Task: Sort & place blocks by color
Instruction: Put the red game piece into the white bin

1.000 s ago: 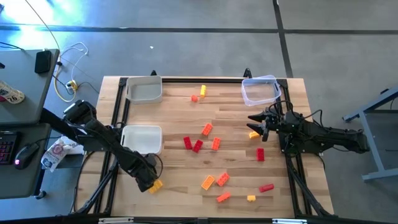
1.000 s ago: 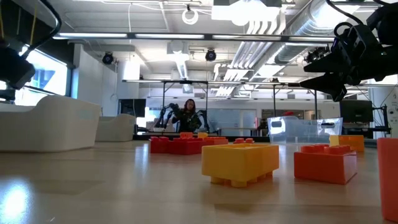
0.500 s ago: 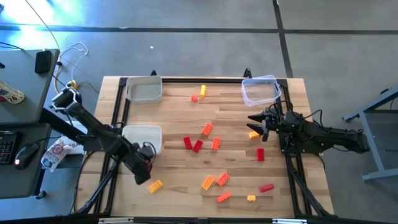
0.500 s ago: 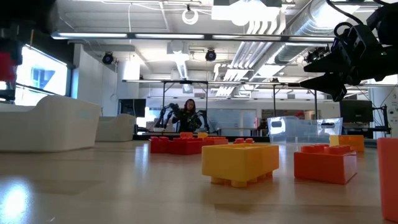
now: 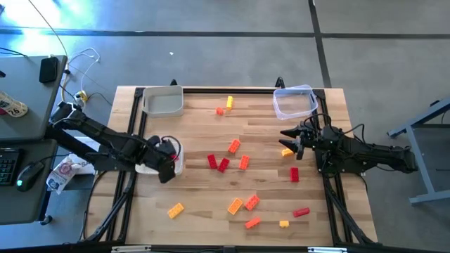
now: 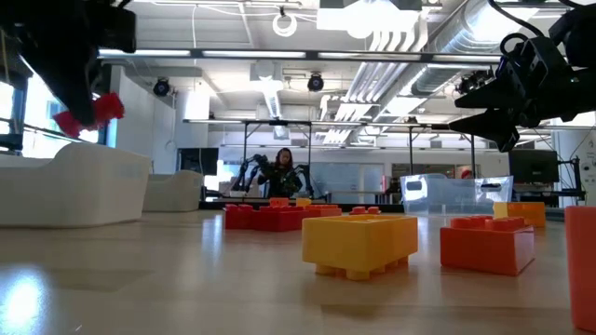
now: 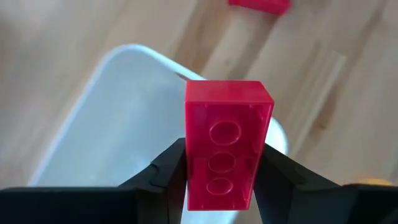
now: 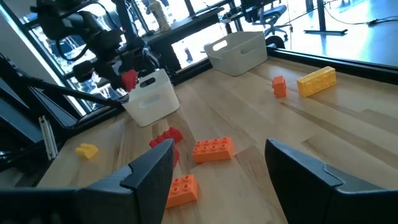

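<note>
One small red studded plastic brick sits clamped in left gripper, directly over white rectangular tray; right gripper open.

We look down on a grey concrete floor crossed by dark seams, with bluish light falling across its upper left part. A grey side desk stands to the left, carrying a black mouse and the edge of a keyboard; a white cable loops on the floor just beside it. From tabletop level we see a large open hall: exposed silver ducts and strip lights on the ceiling, bright windows at left, and a person seated far back among other black frames.
</note>
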You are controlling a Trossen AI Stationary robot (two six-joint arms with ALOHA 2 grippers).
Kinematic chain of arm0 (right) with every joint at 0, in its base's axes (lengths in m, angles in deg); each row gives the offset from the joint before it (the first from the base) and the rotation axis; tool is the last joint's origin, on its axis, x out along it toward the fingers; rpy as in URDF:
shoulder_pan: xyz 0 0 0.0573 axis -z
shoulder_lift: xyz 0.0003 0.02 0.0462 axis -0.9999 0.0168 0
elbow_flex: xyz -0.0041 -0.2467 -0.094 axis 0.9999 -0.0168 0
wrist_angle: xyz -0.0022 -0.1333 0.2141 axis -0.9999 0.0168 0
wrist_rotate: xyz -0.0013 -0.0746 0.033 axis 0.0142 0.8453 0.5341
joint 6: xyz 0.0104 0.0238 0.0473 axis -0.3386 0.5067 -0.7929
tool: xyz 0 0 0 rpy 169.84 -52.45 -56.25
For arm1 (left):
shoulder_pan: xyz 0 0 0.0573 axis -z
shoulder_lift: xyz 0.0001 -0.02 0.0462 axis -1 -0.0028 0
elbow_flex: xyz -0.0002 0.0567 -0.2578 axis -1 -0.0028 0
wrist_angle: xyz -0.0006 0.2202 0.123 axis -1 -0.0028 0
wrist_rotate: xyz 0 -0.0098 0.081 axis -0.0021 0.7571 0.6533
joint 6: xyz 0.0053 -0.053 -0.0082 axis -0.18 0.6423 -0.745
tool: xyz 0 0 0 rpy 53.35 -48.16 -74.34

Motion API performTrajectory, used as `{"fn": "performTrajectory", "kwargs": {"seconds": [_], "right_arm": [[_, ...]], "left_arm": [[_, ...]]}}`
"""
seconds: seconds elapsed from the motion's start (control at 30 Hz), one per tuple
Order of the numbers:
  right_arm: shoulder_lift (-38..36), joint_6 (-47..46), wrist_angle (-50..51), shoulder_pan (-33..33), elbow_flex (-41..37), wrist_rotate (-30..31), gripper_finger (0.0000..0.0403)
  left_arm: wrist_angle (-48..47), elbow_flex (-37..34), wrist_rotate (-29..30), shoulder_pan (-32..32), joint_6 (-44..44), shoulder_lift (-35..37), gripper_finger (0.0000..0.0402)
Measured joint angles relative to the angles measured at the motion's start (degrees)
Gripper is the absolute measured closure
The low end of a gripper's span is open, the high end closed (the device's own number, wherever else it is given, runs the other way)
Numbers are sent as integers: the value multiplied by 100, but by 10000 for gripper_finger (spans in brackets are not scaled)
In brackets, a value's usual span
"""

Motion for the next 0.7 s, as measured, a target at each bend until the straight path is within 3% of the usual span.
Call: {"fn": "performTrajectory", "kwargs": {"seconds": [0.2,0.6,0.7], "right_arm": [[0,0,-1,0,-1,0,164],[-2,-212,-80,1,-2,15,164],[-2,-343,-109,0,-2,282,164]], "left_arm": [[-165,1,-139,-716,-712,-70,277],[-431,2,-1465,-1456,-981,-478,277],[-435,2,-1768,-1594,-1015,-688,277]]}}
